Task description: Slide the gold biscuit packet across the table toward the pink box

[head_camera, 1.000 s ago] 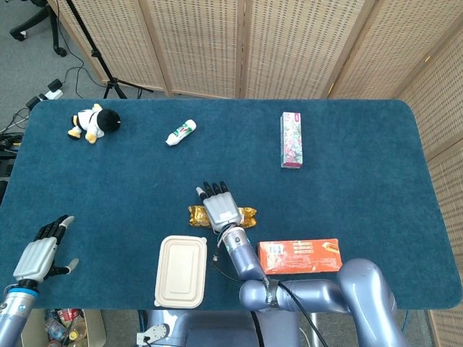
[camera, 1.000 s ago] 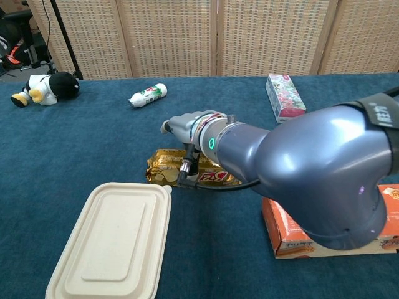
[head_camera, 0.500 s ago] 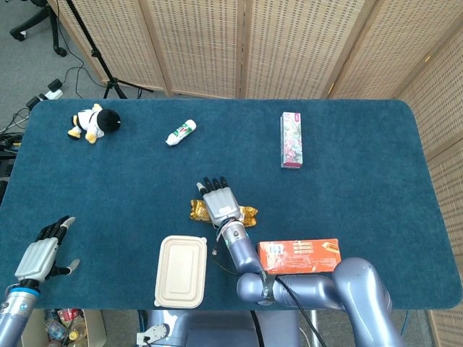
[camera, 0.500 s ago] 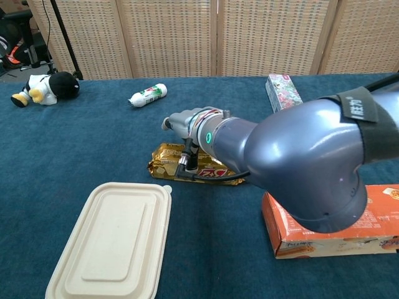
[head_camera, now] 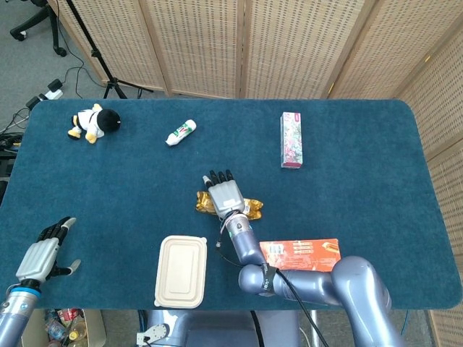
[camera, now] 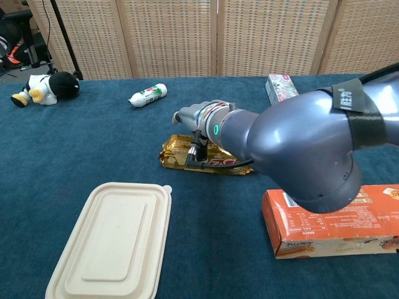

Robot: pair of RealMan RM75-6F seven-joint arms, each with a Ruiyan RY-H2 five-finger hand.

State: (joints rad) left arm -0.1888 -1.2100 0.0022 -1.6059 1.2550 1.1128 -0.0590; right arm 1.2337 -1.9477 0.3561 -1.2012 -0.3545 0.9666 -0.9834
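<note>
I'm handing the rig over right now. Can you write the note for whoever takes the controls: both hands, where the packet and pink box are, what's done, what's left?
Right hand: lies flat on the gold biscuit packet, pressing it, not gripping.
Left hand: open, idle at the table's near left edge.
Packet: mid-table, clear of the white lidded container and orange box.
Pink box: far side, to the right, well apart from the packet.
Done: contact made.
Left: slide the packet toward the pink box.

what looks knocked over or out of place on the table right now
The penguin toy lies toppled on its side at the far left, and the white bottle lies flat. Nothing looks spilled or damaged.
</note>
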